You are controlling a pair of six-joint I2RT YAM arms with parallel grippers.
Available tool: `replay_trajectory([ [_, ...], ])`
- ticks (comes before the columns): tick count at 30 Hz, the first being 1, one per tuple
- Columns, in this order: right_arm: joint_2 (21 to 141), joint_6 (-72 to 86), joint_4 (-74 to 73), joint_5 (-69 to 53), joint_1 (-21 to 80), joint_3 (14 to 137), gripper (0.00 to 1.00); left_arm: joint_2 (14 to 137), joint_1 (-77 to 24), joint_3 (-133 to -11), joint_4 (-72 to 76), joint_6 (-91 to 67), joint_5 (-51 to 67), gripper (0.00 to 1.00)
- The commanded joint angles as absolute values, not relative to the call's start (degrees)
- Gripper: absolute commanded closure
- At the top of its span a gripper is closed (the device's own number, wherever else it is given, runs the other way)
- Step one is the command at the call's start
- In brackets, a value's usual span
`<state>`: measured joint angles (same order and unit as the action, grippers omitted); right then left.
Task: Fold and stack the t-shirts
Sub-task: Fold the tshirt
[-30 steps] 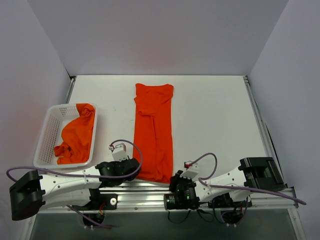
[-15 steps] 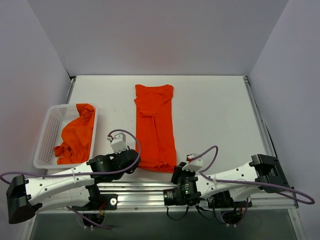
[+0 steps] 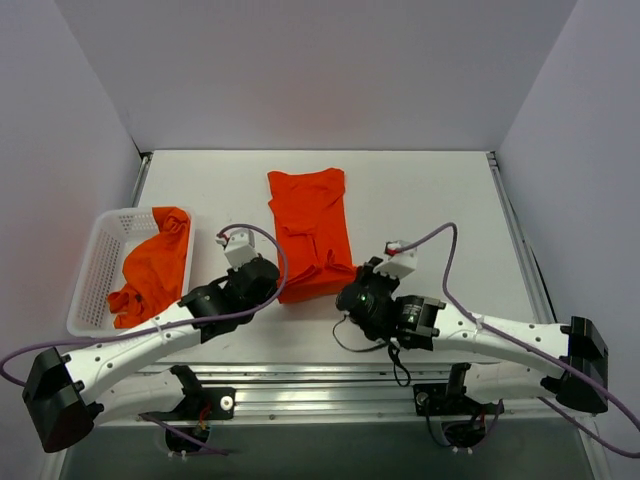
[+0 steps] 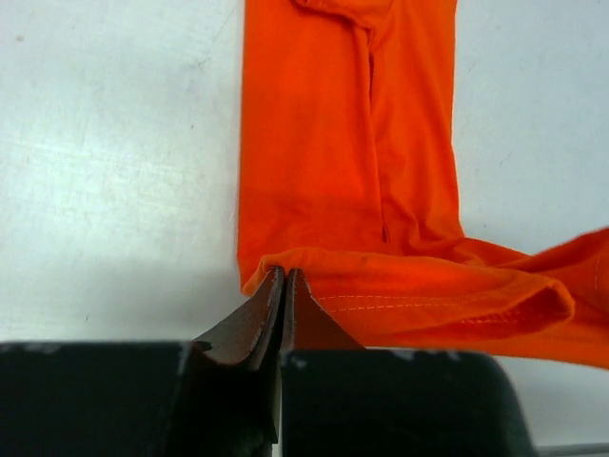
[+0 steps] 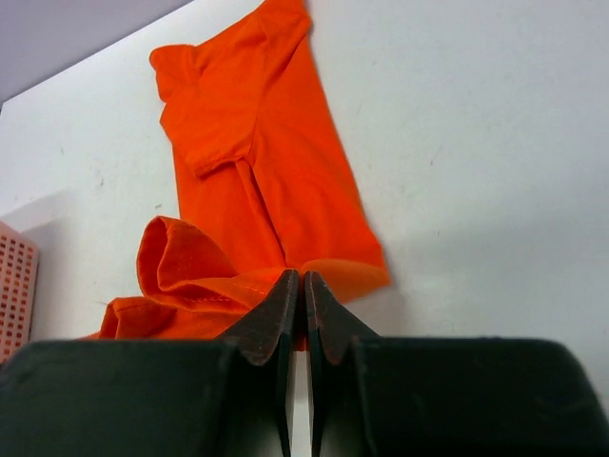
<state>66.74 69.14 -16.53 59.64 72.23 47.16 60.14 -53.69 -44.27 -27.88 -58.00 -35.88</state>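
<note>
You have the long, narrow-folded t-shirt [image 3: 310,215] lying mid-way across the matte white counter [image 3: 440,220]; its thin orange-red fabric is soft and creased, and its stitched hem curls up in a loose roll at the near end. Your left tool [image 4: 285,278] is clenched on that hem's left corner and your right tool [image 5: 297,279] on its right corner, dark tips pressed flat together over the cloth. A second t-shirt [image 3: 152,268] of the same plain fabric sits crumpled in the white perforated plastic basket [image 3: 98,262] at the counter's left side.
</note>
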Motion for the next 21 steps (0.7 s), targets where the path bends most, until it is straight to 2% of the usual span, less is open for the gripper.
replay_trajectory([
  [1,65.83,44.84,0.69,52.05,62.44,45.35,1.0,61.34,-50.63,-47.2,-19.18,-50.19,-35.42,0.98],
  [10,72.59,36.48,10.45,36.84,50.81,46.32,1.0,66.62,-43.07,-48.34,-12.22,-44.47,-29.8,0.98],
  [21,87.25,34.63,16.34,31.82,43.42,53.52,1.0,77.51,-34.11,-48.35,-1.34,-40.79,-20.23,0.98],
])
